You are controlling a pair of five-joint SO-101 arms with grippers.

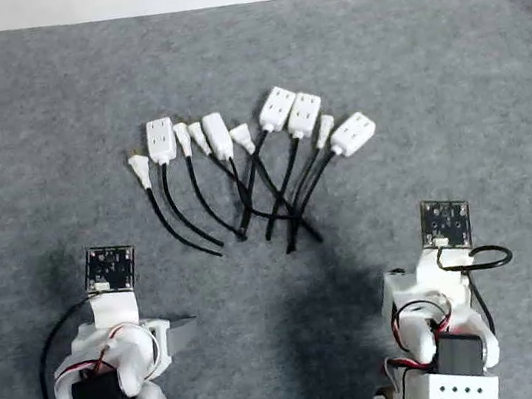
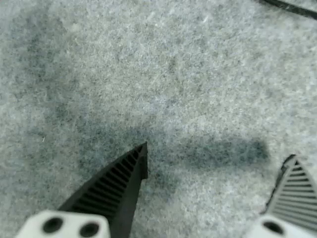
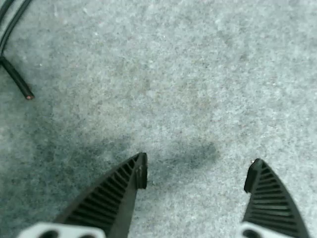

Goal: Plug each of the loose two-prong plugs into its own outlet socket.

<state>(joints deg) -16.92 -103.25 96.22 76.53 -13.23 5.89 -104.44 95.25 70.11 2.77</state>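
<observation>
Right wrist view: cable end [image 3: 27,96] at upper left

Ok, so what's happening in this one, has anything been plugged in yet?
Nothing is being handled yet. The left gripper and right gripper both hang open over bare grey mat, close to their own bases. The small plugs and the blocky sockets lie loose in a fanned row farther out, their black cords crossing toward the arms. No plug looks seated in a socket.

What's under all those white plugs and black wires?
Grey carpet lies under them. Where the black wires cross, the top ones hide parts of the wires beneath.
</observation>
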